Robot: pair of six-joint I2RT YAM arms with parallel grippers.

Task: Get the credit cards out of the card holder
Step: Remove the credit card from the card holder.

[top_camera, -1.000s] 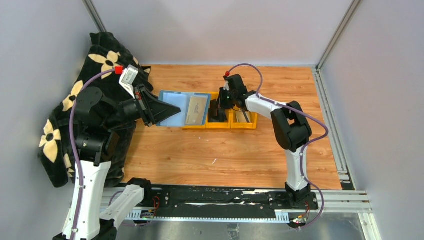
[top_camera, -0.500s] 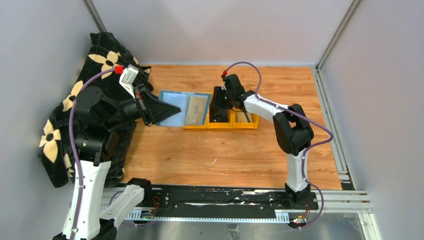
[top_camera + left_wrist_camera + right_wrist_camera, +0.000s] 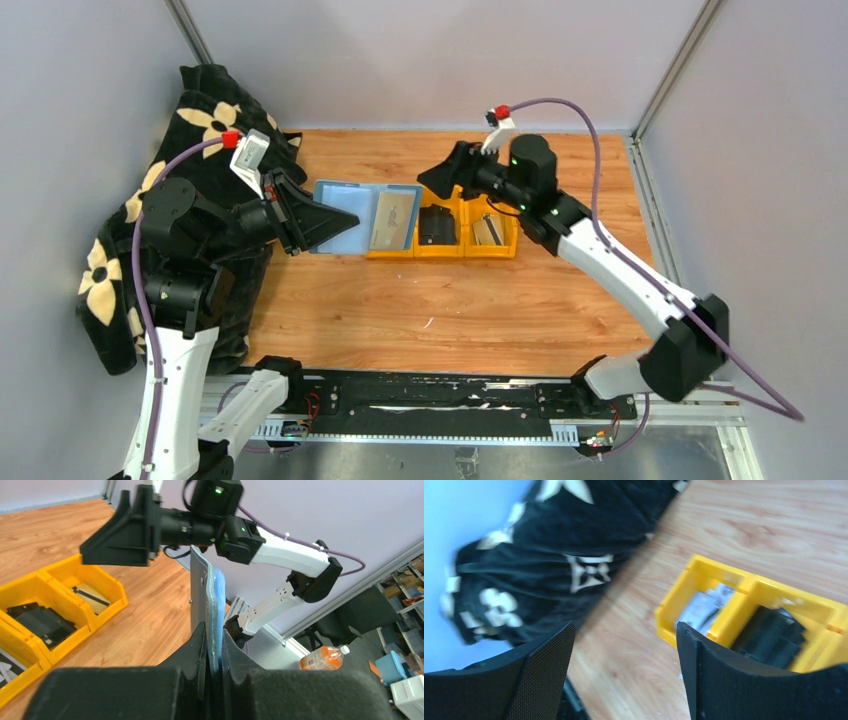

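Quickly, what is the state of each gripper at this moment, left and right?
Left gripper: closed, holding the card holder by its edge.
Right gripper: open, holding nothing.

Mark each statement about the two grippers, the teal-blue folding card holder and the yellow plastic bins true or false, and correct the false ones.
1. The left gripper is shut on the teal-blue folding card holder. True.
2. The right gripper grips a silvery card. False: its jaws stand open with nothing between them.
3. The middle compartment of the yellow plastic bins holds dark flat cards. True.
4. The black flower-patterned cloth lies on the right side. False: it is on the left.
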